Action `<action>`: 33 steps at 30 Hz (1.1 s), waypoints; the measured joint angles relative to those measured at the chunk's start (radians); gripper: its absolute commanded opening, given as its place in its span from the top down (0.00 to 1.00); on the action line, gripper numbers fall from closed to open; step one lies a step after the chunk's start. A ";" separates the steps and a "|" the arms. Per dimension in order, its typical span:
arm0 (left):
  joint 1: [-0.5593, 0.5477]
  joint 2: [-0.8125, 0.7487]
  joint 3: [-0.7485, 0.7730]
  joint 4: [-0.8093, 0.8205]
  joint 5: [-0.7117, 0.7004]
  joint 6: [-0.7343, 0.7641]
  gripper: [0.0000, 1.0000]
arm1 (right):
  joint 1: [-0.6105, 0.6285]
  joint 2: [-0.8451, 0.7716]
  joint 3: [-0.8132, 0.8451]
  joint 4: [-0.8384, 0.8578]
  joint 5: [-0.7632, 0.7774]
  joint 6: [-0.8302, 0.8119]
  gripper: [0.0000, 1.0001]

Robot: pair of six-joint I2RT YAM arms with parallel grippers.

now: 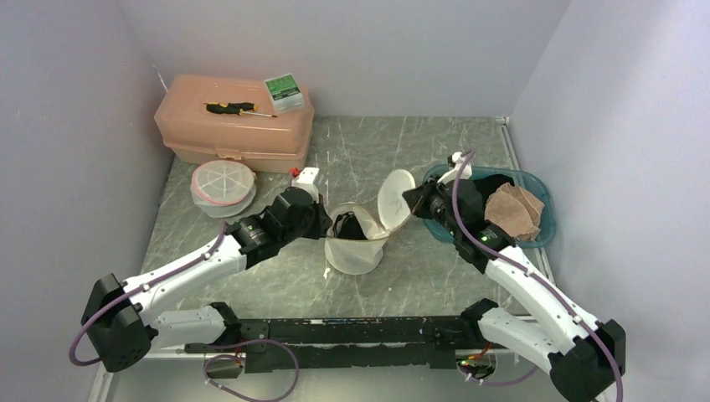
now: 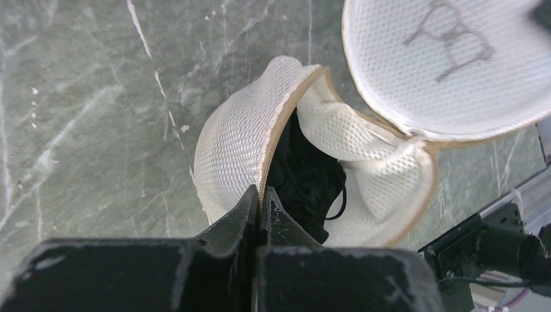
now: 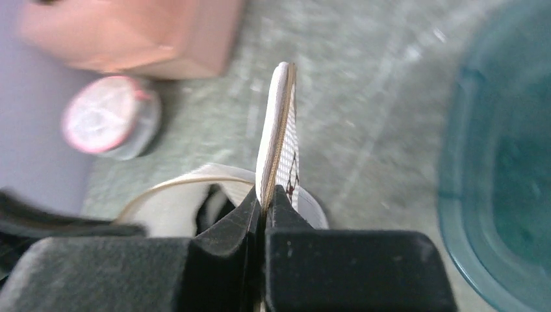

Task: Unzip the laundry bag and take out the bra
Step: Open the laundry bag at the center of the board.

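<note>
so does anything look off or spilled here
Nothing spilled or damaged. Only the white mesh laundry bag looks askew. It is squashed out of round, with its rim pinched by the left hand and its round lid flap held up on edge by the right hand. The black bra sits inside.

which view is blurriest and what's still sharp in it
right wrist: softest, box and tub smeared, only the flap edge near the lens fairly crisp; left wrist: sharp on bag mesh and bra; top external: sharp, evenly lit
</note>
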State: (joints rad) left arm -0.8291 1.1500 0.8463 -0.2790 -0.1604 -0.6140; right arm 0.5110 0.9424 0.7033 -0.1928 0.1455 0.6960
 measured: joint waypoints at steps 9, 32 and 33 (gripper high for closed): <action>-0.001 -0.045 0.097 -0.003 -0.137 0.011 0.97 | 0.051 -0.035 0.136 0.284 -0.391 -0.213 1.00; -0.004 -0.169 -0.618 0.858 -0.187 -0.065 0.90 | 0.071 -0.490 -0.499 0.583 -0.380 -0.190 0.98; -0.005 -0.182 -0.618 0.857 -0.188 -0.068 0.90 | 0.071 -0.528 -0.508 0.571 -0.352 -0.176 0.91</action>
State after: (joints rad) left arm -0.8337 0.9684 0.2279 0.5781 -0.3489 -0.6815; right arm 0.5823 0.4141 0.1955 0.3779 -0.2070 0.5198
